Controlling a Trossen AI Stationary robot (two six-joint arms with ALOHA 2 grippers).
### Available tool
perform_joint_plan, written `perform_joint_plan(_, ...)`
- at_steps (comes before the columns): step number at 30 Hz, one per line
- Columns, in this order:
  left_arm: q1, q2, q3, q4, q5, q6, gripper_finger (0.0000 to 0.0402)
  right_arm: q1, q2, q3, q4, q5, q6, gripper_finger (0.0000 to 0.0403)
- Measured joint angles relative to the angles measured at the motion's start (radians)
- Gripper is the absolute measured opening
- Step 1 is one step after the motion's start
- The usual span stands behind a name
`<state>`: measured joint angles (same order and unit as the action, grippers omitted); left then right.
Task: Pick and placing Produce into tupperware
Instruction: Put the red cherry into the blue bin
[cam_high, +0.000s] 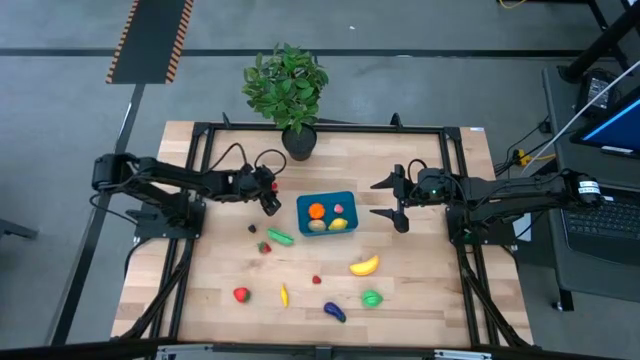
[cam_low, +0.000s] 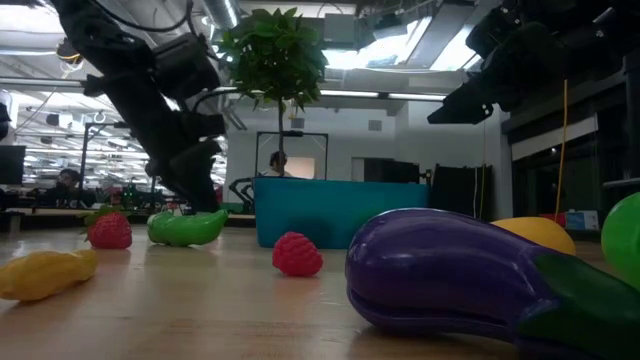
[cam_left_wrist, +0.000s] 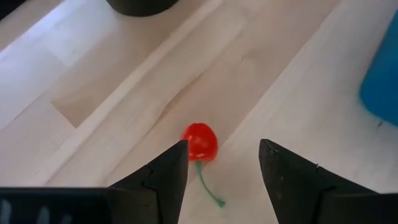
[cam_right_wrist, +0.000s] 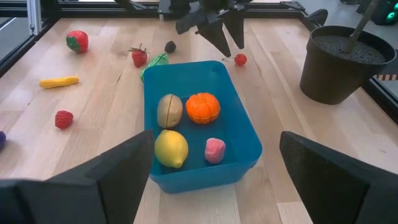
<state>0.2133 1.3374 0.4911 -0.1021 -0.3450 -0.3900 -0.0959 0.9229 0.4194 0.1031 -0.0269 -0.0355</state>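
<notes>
Hovering with jaws apart over a red cherry (cam_left_wrist: 199, 141), the left gripper (cam_left_wrist: 222, 169) could nudge it away. Right gripper (cam_right_wrist: 211, 168) waits, jaws wide.

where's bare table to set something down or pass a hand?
Bare wood lies between the tupperware and the right claw, and along the far edge either side of the plant pot. It is crowded in front of the tupperware: banana, eggplant, strawberry.

Red cherry (cam_left_wrist: 199, 141), teal tupperware (cam_right_wrist: 236, 118)
</notes>
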Motion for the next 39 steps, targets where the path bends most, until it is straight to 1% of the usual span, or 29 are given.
perform_joint_plan(8,0.020,0.056,0.005,-0.003,0.000,0.007,0.0191,0.000,0.000,0.000,-0.001,0.000,0.000,0.0348)
perform_joint_plan(13,0.042,0.086,0.005,-0.001,0.052,0.006,0.0186,0.000,0.000,0.000,-0.001,0.000,0.000,0.0348)
perform_joint_plan(23,0.049,0.091,0.005,0.009,0.061,0.008,0.0187,0.000,0.000,0.000,-0.002,0.000,0.000,0.0348)
perform_joint_plan(27,0.049,0.095,0.005,0.004,0.105,0.008,0.0177,0.000,0.000,0.000,-0.003,0.000,0.000,0.0348)
perform_joint_plan(34,0.051,0.137,0.008,0.007,0.102,0.008,0.0154,0.000,0.000,0.000,-0.003,0.000,0.000,0.0348)
perform_joint_plan(39,0.051,0.143,0.008,0.007,0.094,0.009,0.0134,0.000,0.000,0.000,-0.003,0.000,0.000,0.0348)
